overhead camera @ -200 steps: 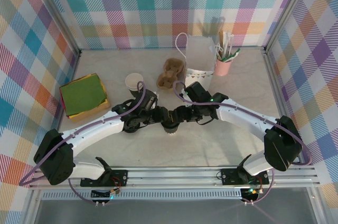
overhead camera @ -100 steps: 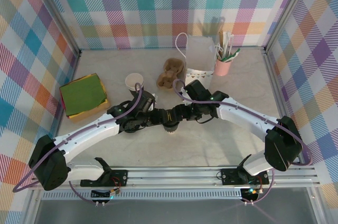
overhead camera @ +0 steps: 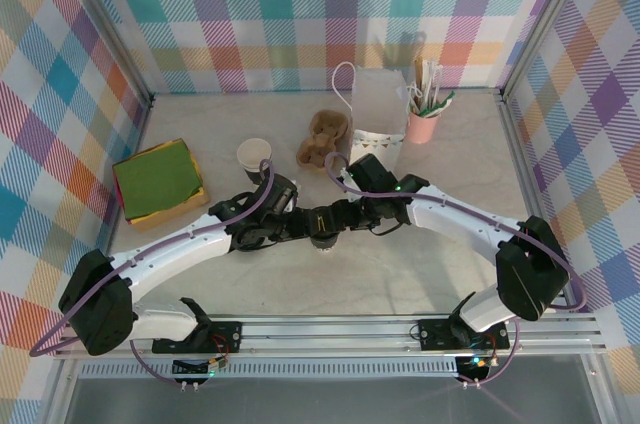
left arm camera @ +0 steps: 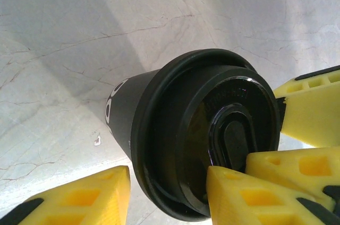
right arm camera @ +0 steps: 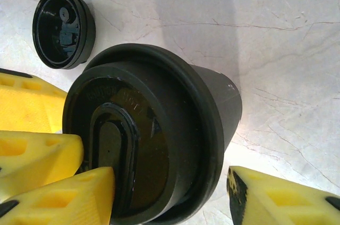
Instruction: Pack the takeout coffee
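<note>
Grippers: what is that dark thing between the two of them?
The lidded coffee cup. The left wrist view shows it between the fingers of the left gripper, and the right wrist view between those of the right gripper.

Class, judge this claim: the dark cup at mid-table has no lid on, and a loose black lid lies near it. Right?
No. The takeout coffee does have a black lid on, as the right wrist view shows; a loose black lid lies near it as well.
</note>
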`<state>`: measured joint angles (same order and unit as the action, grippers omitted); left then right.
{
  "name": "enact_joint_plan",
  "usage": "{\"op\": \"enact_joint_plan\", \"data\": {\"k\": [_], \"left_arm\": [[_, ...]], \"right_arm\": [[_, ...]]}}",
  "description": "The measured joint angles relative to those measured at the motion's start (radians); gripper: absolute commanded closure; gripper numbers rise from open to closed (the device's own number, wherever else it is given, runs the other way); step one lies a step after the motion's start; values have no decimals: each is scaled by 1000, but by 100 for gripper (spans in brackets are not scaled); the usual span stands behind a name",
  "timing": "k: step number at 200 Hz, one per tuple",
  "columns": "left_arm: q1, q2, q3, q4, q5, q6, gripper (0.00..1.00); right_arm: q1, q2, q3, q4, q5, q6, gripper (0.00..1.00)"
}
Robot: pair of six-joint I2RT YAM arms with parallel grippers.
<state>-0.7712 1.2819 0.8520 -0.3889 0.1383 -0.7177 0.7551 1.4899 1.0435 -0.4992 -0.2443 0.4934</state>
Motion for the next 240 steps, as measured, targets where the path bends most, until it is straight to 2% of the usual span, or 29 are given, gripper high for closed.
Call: {"op": "enact_joint_plan", "data": {"k": [84,158,209,240], "left_arm": [[-5,-17,-29,41,-3,-3,62],[-6,34,68,-63,-31,18,57],[-5,46,111,-83,-40,39,56],[7,60,122,-83,-47,57,61]], "right_arm": [[0,-6,-13,19,-9,0,44],[1,-8,30,-35,21,-3,39],[-16,-10,34,-39,24,0,43],[-30,-13,34,-41,28,0,47]]}}
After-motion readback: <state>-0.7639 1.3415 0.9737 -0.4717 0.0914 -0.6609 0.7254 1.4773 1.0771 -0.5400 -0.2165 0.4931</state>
